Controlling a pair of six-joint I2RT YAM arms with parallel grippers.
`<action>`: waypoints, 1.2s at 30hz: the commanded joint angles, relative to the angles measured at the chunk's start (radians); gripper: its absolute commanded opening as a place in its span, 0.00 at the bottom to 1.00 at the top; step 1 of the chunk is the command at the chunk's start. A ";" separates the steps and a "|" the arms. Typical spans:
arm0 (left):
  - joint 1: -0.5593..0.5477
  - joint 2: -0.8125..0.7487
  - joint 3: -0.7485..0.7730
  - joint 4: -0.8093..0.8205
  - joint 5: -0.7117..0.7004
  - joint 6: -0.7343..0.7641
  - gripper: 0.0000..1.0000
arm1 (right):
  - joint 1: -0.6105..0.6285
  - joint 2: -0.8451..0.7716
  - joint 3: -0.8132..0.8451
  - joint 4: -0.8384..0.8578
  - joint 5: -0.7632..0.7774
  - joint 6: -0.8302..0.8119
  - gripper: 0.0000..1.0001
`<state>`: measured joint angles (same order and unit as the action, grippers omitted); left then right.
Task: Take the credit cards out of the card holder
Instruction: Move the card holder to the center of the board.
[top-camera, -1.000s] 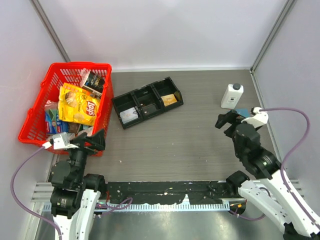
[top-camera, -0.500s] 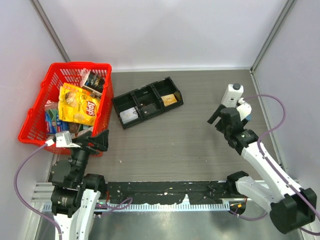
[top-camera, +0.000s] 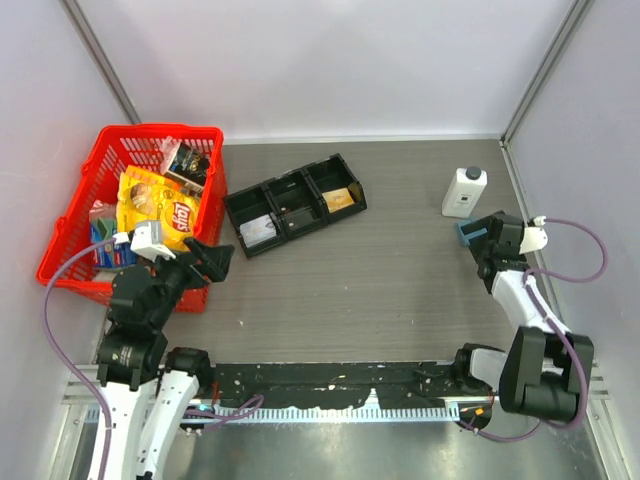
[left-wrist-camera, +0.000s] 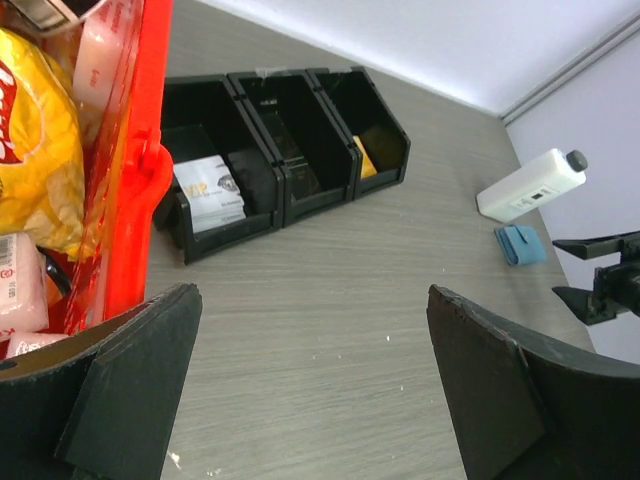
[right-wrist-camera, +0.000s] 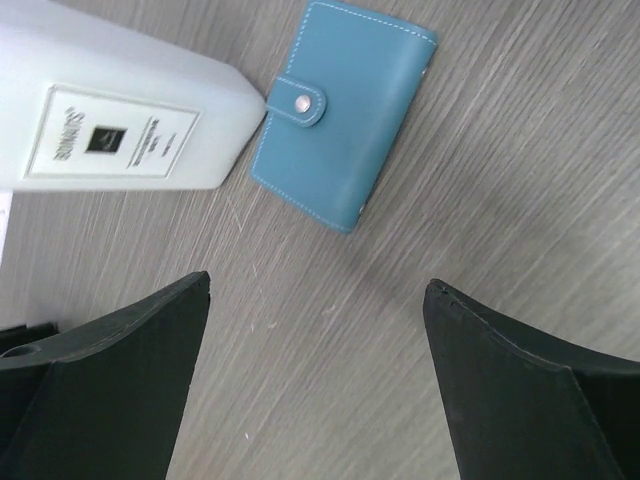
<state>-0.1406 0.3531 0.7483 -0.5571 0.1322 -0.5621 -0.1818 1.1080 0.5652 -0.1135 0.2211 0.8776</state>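
The card holder (right-wrist-camera: 340, 110) is a blue wallet, shut with a snap tab, lying flat on the table beside a white bottle (right-wrist-camera: 110, 110). No credit cards show; the shut holder hides them. My right gripper (right-wrist-camera: 318, 285) is open and empty, hovering just short of the holder with its fingers (right-wrist-camera: 110, 380) wide apart. In the top view the right gripper (top-camera: 483, 240) covers most of the holder (top-camera: 466, 233) at the right wall. My left gripper (left-wrist-camera: 312, 292) is open and empty, raised beside the red basket (top-camera: 75, 235). The holder also shows in the left wrist view (left-wrist-camera: 520, 243).
A black three-compartment tray (top-camera: 295, 203) stands mid-table, with a printed white card in its left compartment (left-wrist-camera: 210, 195). The red basket (left-wrist-camera: 150, 170) holds snack packs. The white bottle (top-camera: 464, 191) stands just beyond the holder. Side walls are close at right.
My right gripper swung right and back from near the bottle to above the card holder. My left gripper moved a little farther out and right.
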 joint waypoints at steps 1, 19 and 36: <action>-0.004 0.066 0.057 -0.162 0.047 -0.015 1.00 | -0.068 0.091 -0.044 0.271 -0.044 0.141 0.90; -0.011 0.184 0.126 -0.185 0.102 0.001 1.00 | -0.191 0.453 -0.047 0.480 -0.256 0.253 0.68; -0.014 0.351 0.198 -0.187 0.262 0.045 1.00 | -0.189 0.443 -0.065 0.428 -0.313 0.245 0.01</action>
<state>-0.1513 0.6773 0.9203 -0.7467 0.3153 -0.5400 -0.3737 1.5768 0.5190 0.3820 -0.0513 1.1389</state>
